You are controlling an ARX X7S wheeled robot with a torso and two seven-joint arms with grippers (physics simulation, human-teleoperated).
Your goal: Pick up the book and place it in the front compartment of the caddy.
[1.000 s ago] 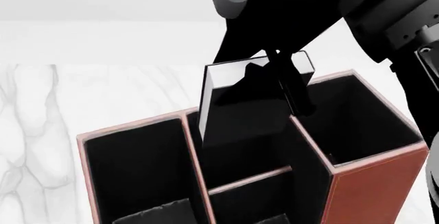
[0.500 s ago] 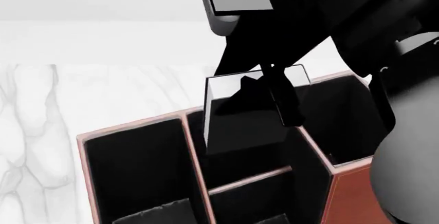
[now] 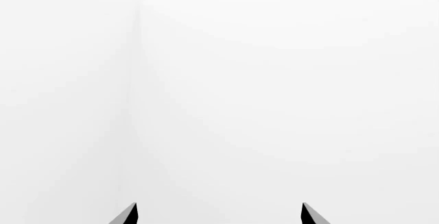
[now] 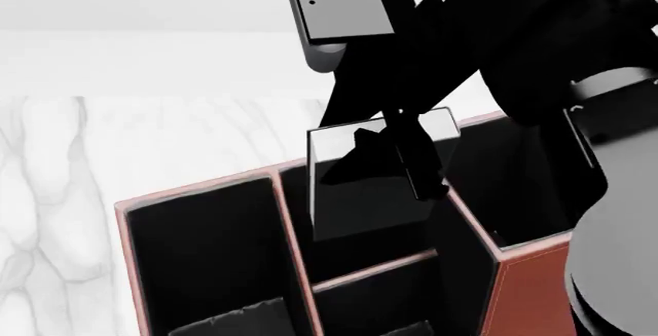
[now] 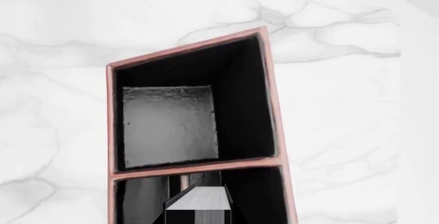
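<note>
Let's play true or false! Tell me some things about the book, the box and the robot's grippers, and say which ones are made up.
1. The right gripper holds the book. True.
2. The book lies flat on the table. False: it is upright, its lower end in the caddy's middle column, on the far side of the low divider.
3. The left gripper holds a mug. False: its tips are apart with nothing between them, against plain white.
4. The caddy stands on a white marble table. True.
5. The caddy is bright blue. False: it is reddish-brown with black lining.
</note>
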